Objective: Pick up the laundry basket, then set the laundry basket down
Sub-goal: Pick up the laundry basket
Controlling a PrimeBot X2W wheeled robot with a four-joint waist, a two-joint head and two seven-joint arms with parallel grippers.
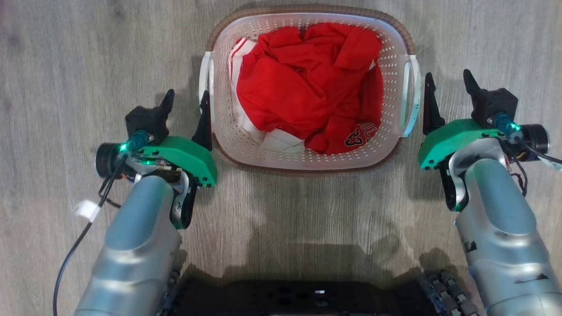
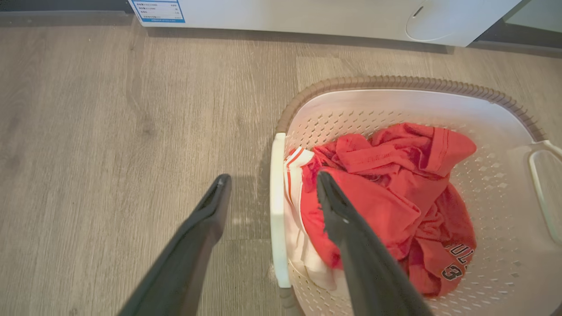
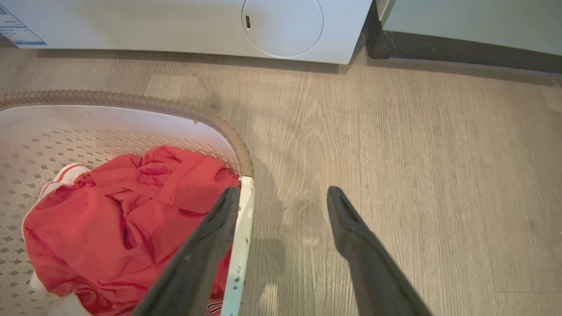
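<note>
A grey wood-grain floor (image 1: 88, 66) fills the frame. At upper centre sits the white perforated plastic laundry basket (image 1: 392, 66), brown-rimmed, holding a crumpled red garment (image 1: 307, 83). Left gripper (image 1: 187, 98) and right gripper (image 1: 448, 79) flank its handles, jaws spread, empty.

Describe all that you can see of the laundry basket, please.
The laundry basket is white perforated plastic, rounded-rectangular, with a ribbed brown rim and a white handle on each short side. It stands upright on the grey wooden floor, holding crumpled red and white clothes. The left gripper and the right gripper, jaws open, are by its handles; whether they touch it, I cannot tell.
</note>
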